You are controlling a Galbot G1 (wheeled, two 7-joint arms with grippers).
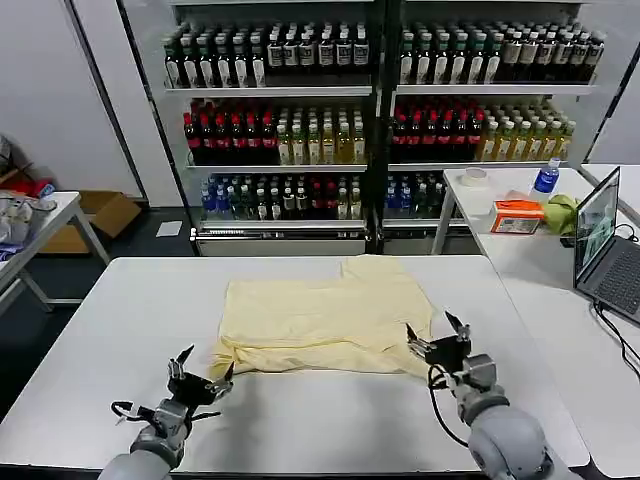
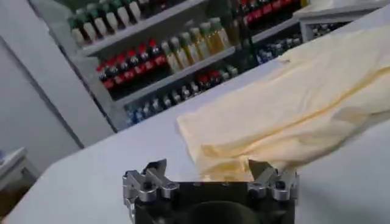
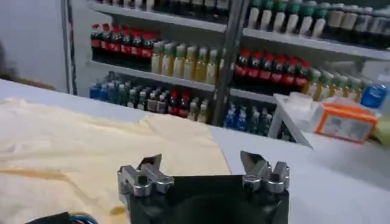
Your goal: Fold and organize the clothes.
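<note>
The white table [image 1: 90, 330] carries the work. Beyond its far edge stands a shelf unit [image 1: 380, 120] stocked with bottles, and a side table [image 1: 530, 250] at the robot's right holds a laptop [image 1: 600, 240], an orange box [image 1: 517, 216] and a blue-capped bottle [image 1: 546, 178].

The T-shirt [image 1: 325, 315] lies on the table, partly folded, directly ahead of both grippers. Its fabric is pale cream-yellow with a doubled layer along the near edge.

The left gripper [image 1: 200, 378] sits low over the table at the near left corner of the T-shirt. Its fingers are spread apart and hold nothing. In the left wrist view, the left gripper [image 2: 210, 176] has the folded corner of the T-shirt [image 2: 292, 109] lying just ahead of it, close to one fingertip; contact cannot be determined.

The right gripper [image 1: 437, 335] sits at the near right edge of the T-shirt, fingers spread and holding nothing. In the right wrist view, the right gripper [image 3: 201, 167] faces the T-shirt [image 3: 73, 146], which extends ahead and to one side of it, with bare table on the other side.
</note>
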